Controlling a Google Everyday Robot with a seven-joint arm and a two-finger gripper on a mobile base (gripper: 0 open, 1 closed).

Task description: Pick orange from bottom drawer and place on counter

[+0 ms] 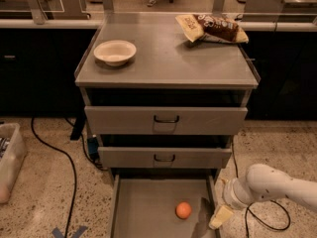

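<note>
At the far left edge of the scene a pale plastic bin [9,158] sits on the speckled floor, with a black cable [58,152] running past it toward the cabinet. On the counter [168,61], a white bowl [115,52] stands near the left edge, about midway from back to front, and a crumpled snack bag [210,28] lies in the back right corner; the middle and front of the top are bare metal. Below, the two upper drawers are only slightly out, while the bottom drawer [143,207] is pulled well open. The orange [184,210] rests alone on its flat grey floor, right of centre and nearer the right wall than the left, touching neither. Just right of it, at the drawer's right edge, the gripper [218,216] hangs low at the end of the white arm [277,185], near the fruit but apart from it; it is spread open. The pick looks not yet begun. The orange should be light and firm, with a smooth skin that may slip a little, and as a ball on bare metal it will likely roll at the first sideways nudge. The safest hold is probably from above, straddling its widest part, closing evenly on both sides with a modest squeeze so it is neither bruised nor squirted out. The nearby right wall leaves less room on that side.
</note>
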